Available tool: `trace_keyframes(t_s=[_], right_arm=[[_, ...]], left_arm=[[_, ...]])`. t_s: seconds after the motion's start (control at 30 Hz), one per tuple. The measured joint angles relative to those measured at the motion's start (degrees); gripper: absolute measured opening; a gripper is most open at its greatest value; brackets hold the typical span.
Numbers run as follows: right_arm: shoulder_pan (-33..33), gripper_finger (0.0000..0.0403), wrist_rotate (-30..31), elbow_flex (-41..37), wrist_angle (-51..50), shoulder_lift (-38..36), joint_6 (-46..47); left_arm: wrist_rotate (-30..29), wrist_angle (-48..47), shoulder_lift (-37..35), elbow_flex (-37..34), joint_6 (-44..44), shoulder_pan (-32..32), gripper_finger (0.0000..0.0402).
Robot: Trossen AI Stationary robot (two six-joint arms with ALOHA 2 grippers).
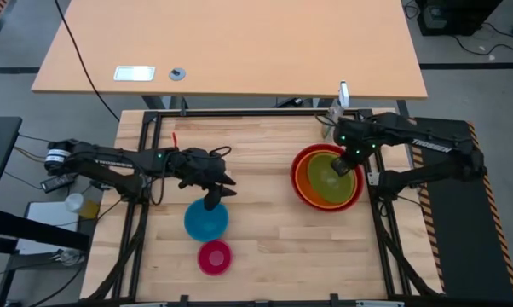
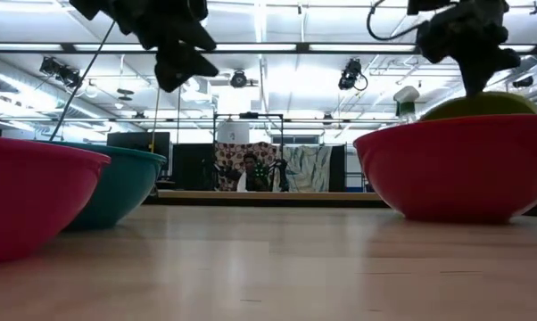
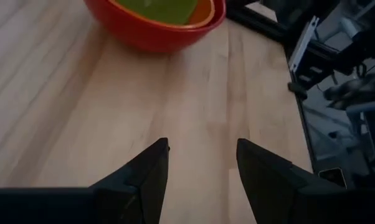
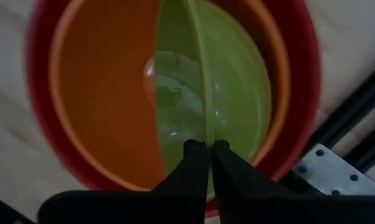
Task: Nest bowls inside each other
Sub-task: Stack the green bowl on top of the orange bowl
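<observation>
The red bowl stands at the table's right with the orange bowl nested in it. The green bowl is tilted inside the orange one, and its upper edge rises above the red rim. My right gripper is shut on it from above. The blue bowl and the pink bowl rest on their bases at the near left. My left gripper hangs part open high above the table, beyond the blue bowl's far edge, and touches nothing. My right gripper pinches the green bowl's rim between its two fingers, one on each side of the thin wall. The fingers point down from above. The bowl stands tilted, its rim edge-on to the wrist camera, with its lower part inside the orange bowl.
Bare wooden table lies between the two bowl groups. A black frame rail runs close beside the red bowl on the right. Another table stands beyond the far edge.
</observation>
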Motion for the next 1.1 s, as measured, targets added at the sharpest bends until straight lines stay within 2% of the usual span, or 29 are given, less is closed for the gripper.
trace_keyframes(t_s=[0.13,0.3,0.47,0.67,0.73,0.83,0.93,1.1], right_arm=[[-0.71,0.0065,-0.07,-0.63,0.40,0.25,-1.74],[-2.73,0.0146,-2.20,-0.63,-1.67,1.06,-4.96],[-6.28,0.0205,-2.42,1.82,-7.87,1.24,-0.63],[-1.50,0.0207,-3.38,2.41,-7.98,2.40,-0.64],[1.14,0.0204,-0.75,2.41,-8.00,2.65,-0.08],[4.50,0.0198,6.55,1.96,-7.85,2.65,0.29],[4.78,0.0192,11.71,-1.19,-7.46,3.95,-1.73],[3.62,0.0184,9.62,-9.79,-1.53,6.47,-4.50]], left_arm=[[-0.02,-0.45,-2.13,-0.02,0.26,0.36,0.0192],[-0.25,-1.86,-3.03,-0.04,1.77,1.39,0.0192],[0.26,-2.16,-3.11,-0.04,1.33,2.16,0.0192],[0.30,-2.13,-3.20,-0.04,1.06,2.16,0.0192],[0.34,-2.13,-3.22,-0.04,0.41,2.16,0.0192],[0.34,-2.20,-3.20,-0.04,0.31,2.16,0.0192],[0.31,-2.14,-3.19,-0.04,0.59,2.16,0.0192],[-0.53,-2.05,-3.19,-0.04,2.15,2.20,0.0192]])
